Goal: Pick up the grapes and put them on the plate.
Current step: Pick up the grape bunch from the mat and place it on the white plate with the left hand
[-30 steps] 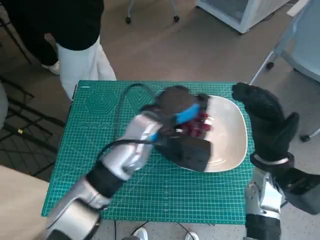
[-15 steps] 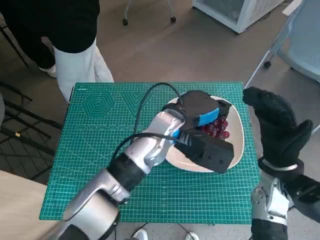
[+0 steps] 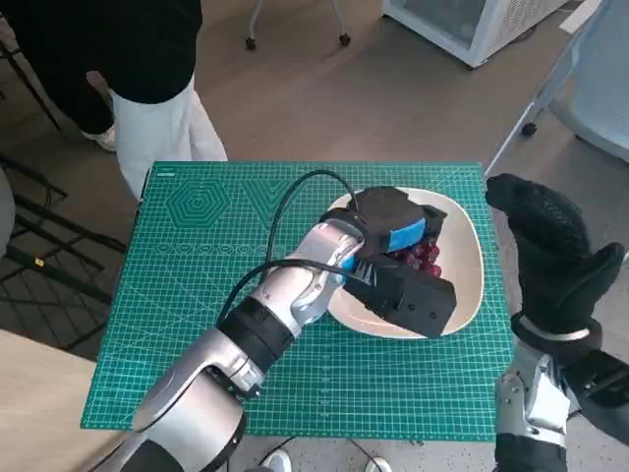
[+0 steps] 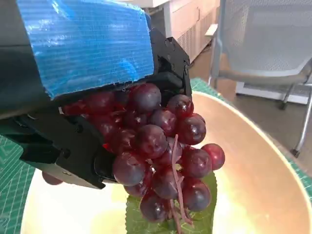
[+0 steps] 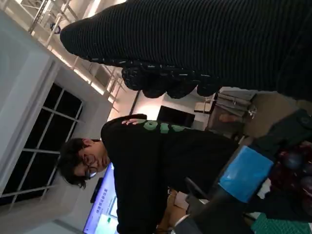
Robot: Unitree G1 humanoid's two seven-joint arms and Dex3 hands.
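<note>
- On the far left, a person (image 3: pixel 128 69) in a black top and white trousers stood just beyond the desk's far edge, near the back left corner of the green cutting mat (image 3: pixel 197 295) that covered the desk. They were well apart from the plate and, as we judged it, not in the way.
- Our left hand (image 3: pixel 393 231) reached across the mat and hung over the plate (image 3: pixel 462 285). Its fingers (image 4: pixel 73 156) were clamped on the grapes (image 4: pixel 161 156), a dark red bunch with a green leaf under it.
- The left wrist view showed the bunch hanging from our grip right over the pale inside of the plate. Its lowest grapes and the leaf were close to the surface, but we could not tell whether they already touched it.
- We judged the task nearly done: the pick-up was finished and the grapes were over the plate. What was left was to lower them if needed, let go, and draw the hand away.
- A black cable (image 3: pixel 285 211) looped from our left arm over the mat beside the plate. We thought it might drag across the rim as the hand pulled back.
- At the right, our gloved right hand (image 3: pixel 550 251) stood raised off the desk's right edge, near the plate but not touching it. It held nothing, and its fingers looked loosely apart.
- Beyond the desk on the right stood a white cabinet (image 3: pixel 472 25) and the legs of a chair (image 3: pixel 550 88), both well apart from our work.
</note>
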